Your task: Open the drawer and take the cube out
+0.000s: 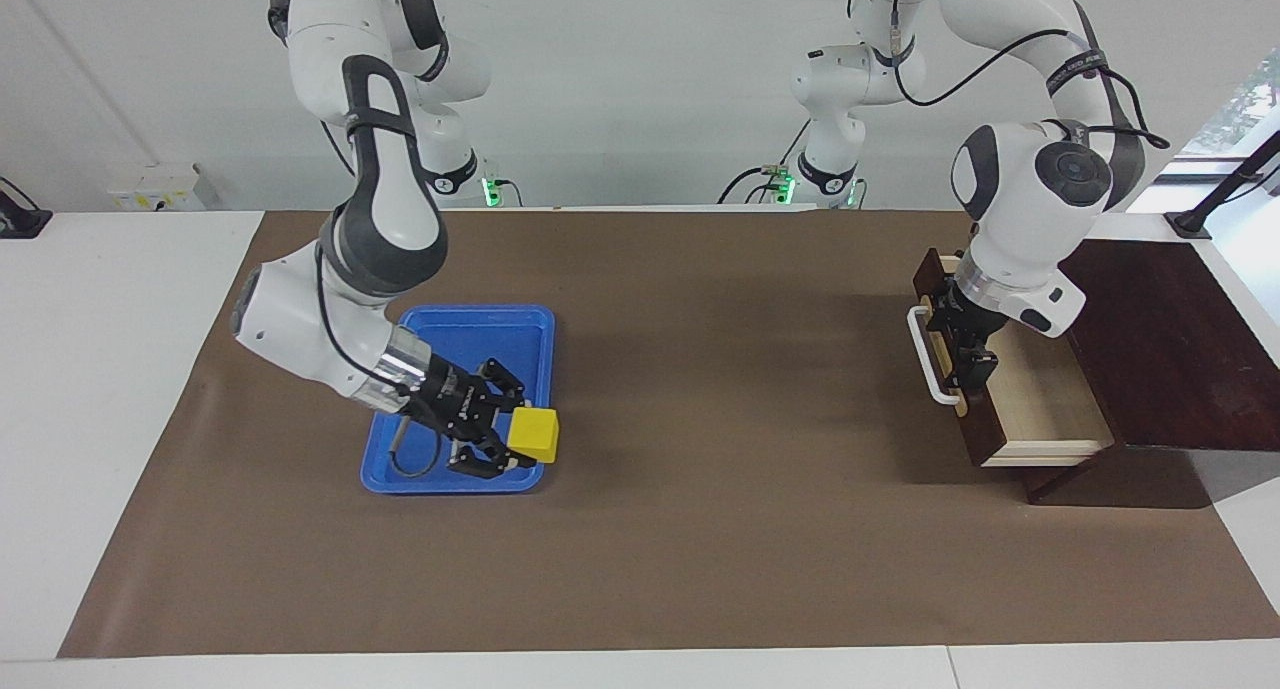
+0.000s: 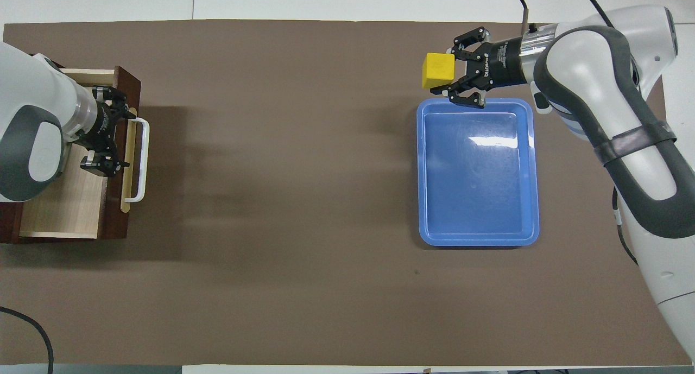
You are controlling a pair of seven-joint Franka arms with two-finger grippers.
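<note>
My right gripper (image 1: 518, 434) is shut on the small yellow cube (image 1: 534, 436) and holds it in the air over the corner of the blue tray (image 1: 455, 315) farthest from the robots. The cube (image 2: 437, 70) and right gripper (image 2: 450, 73) also show in the overhead view. The dark wooden drawer (image 1: 1040, 409) stands pulled out, its pale interior bare. My left gripper (image 1: 963, 347) is open just over the drawer's front panel, beside the white handle (image 1: 930, 364). It also shows in the overhead view (image 2: 103, 132), with the handle (image 2: 142, 162) beside it.
The drawer's dark wooden box (image 1: 1150, 339) stands at the left arm's end of the table. The blue tray (image 2: 478, 238) holds nothing and lies toward the right arm's end. A brown mat (image 1: 700, 529) covers the table.
</note>
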